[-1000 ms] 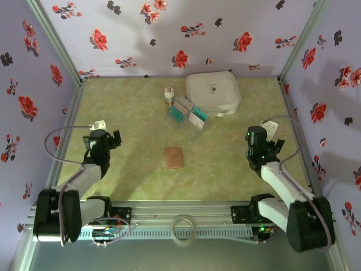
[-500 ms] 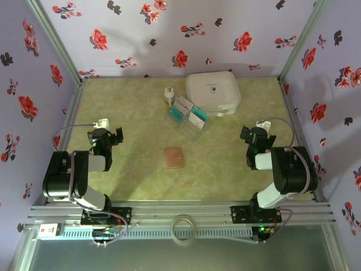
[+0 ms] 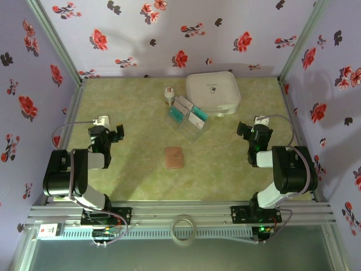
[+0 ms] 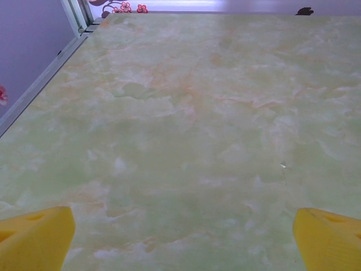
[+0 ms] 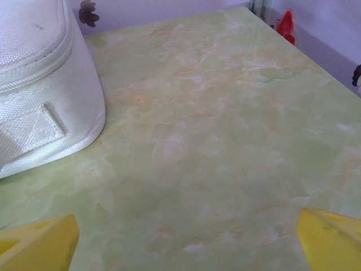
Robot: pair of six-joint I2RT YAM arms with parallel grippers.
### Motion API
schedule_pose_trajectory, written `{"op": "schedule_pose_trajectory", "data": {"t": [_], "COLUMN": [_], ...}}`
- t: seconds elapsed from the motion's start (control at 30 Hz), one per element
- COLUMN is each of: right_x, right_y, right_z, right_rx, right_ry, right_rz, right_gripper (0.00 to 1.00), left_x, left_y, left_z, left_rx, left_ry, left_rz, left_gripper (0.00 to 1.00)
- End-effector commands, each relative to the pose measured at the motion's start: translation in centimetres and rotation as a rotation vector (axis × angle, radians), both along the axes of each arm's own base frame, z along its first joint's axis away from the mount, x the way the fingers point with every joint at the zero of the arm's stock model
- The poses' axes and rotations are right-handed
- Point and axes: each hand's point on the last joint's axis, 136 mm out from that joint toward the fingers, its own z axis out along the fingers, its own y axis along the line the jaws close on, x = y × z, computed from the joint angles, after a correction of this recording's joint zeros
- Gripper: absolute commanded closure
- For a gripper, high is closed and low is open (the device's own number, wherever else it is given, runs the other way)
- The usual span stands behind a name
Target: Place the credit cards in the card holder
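Card holder (image 3: 174, 157) between the tools (image 3: 118, 131) (image 3: 242, 130)

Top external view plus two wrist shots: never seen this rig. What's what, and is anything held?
Two robot arms are bolted at the near edge of a green marbled table. The overhead camera looks down from behind them; each wrist camera looks past its yellow fingertips. On it lie a small reddish-brown leather-like card holder, a heap of white and teal credit cards, a small white bottle and a white rounded-square zip case, whose corner the right wrist view catches. The left pincer and right pincer stand open, holding nothing.
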Motion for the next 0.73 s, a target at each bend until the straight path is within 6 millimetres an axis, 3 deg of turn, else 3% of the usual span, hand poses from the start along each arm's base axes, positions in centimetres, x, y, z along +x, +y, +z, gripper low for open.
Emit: {"op": "schedule_pose_trajectory", "data": {"t": [0.0, 0.23, 0.7], "right_x": [0.2, 0.3, 0.3], "right_y": [0.2, 0.2, 0.2], "right_z": [0.8, 0.9, 0.8], "right_rx": [-0.009, -0.010, -0.008], "right_ry": [-0.032, -0.033, -0.029], "right_rz": [0.017, 0.019, 0.019], "right_gripper": [0.01, 0.01, 0.01], "left_x": [0.3, -0.1, -0.1], "left_y": [0.1, 1.4, 1.4], "left_z": [1.0, 1.2, 1.3], "left_rx": [0.036, 0.048, 0.047], "left_ry": [-0.042, -0.059, -0.059], "left_rz": [0.012, 0.086, 0.088], "left_gripper": [0.00, 0.00, 0.00]}}
